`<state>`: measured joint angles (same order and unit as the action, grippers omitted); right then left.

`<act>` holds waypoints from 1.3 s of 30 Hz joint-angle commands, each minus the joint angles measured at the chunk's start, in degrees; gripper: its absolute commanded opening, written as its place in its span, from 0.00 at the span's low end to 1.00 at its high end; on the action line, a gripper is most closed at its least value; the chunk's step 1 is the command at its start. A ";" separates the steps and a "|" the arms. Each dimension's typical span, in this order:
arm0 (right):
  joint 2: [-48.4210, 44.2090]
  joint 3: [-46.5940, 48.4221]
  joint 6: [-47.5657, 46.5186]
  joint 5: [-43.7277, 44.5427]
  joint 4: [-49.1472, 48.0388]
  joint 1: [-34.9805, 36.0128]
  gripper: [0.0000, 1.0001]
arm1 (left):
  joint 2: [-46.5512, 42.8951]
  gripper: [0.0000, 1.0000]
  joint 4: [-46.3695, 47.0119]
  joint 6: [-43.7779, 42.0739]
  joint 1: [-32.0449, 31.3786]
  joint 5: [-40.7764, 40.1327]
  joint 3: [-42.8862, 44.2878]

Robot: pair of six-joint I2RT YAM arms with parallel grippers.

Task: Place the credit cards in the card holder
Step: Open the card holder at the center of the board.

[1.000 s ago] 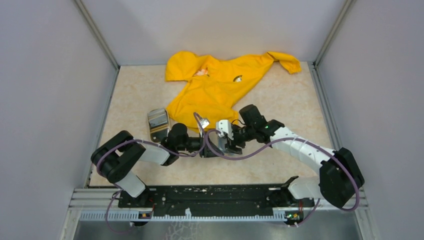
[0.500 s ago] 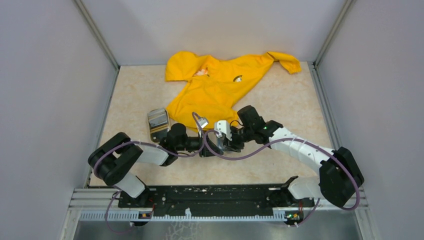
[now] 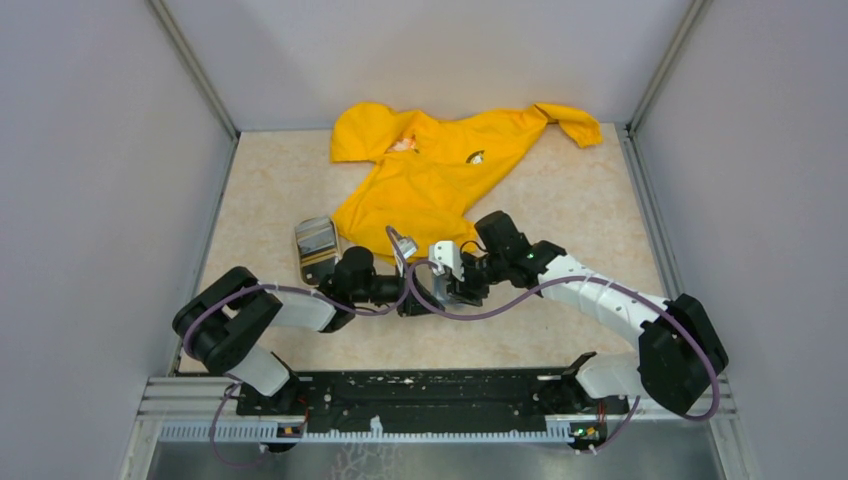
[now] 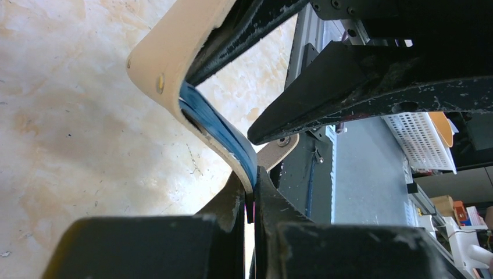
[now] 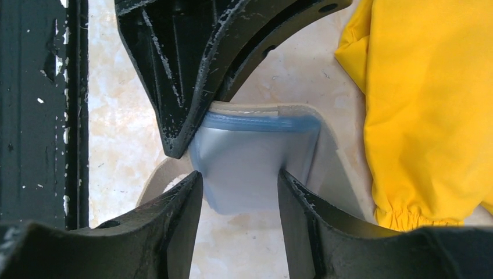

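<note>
The left pincer [image 4: 251,195] is shut tight on one edge of the small flat tan card holder [image 4: 174,58]. It holds the holder up so that it bends open like a little book. Right in front of it, tip to tip, is the right pincer [image 5: 239,177]. Its two fingers stand about half wide, one on each side of the bluish see-through pocket [image 5: 256,163] inside the holder. I cannot tell if they squeeze the pocket or only sit over it. I see no card in either pincer. So the holder hangs between the two pincers, low over the pale marbled counter [image 3: 560,200]. Just past the right pincer, on its far side, lies a crumpled yellow cloth jacket [image 3: 430,170]. The striped stack of thin grey, white and dark plastic credit cards [image 3: 316,250] is not in front of any pincer. It lies flat on the counter behind the left pincer, back beside that arm's wrist, on the side away from the robot. Its long side runs across the left arm and points away from the robot. The left arm is much nearer to the stack, but it is busy holding. I think the right pincer is the freer one. It would have to reach past the holder and over the left arm to get a card.
</note>
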<state>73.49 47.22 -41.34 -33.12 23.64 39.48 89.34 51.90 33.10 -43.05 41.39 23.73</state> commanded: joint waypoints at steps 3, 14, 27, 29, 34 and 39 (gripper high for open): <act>-1.36 0.99 0.68 -0.29 -2.31 -0.48 0.54 | -0.84 0.00 0.75 -0.52 -0.63 2.35 0.22; 0.16 0.63 2.41 -0.13 -3.58 0.18 0.59 | 1.23 0.00 5.38 2.03 -0.63 4.80 -0.06; 1.05 1.45 1.83 -4.33 -2.02 0.60 0.43 | 0.46 0.06 6.72 0.99 -0.66 6.57 -1.05; 1.05 1.63 1.79 -4.45 -1.87 0.59 0.36 | 0.43 0.07 6.72 0.75 -0.65 6.72 -1.28; 0.95 2.23 1.73 -4.57 -1.12 0.59 0.18 | 0.48 0.14 6.72 0.30 -0.63 6.45 -1.90; 0.78 2.50 1.70 -5.49 -0.49 0.18 0.09 | 0.71 0.22 6.41 -0.20 -0.63 5.87 -2.28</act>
<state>74.52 47.24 -39.81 -36.16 23.05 39.64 90.32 55.51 34.70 -43.40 46.57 22.02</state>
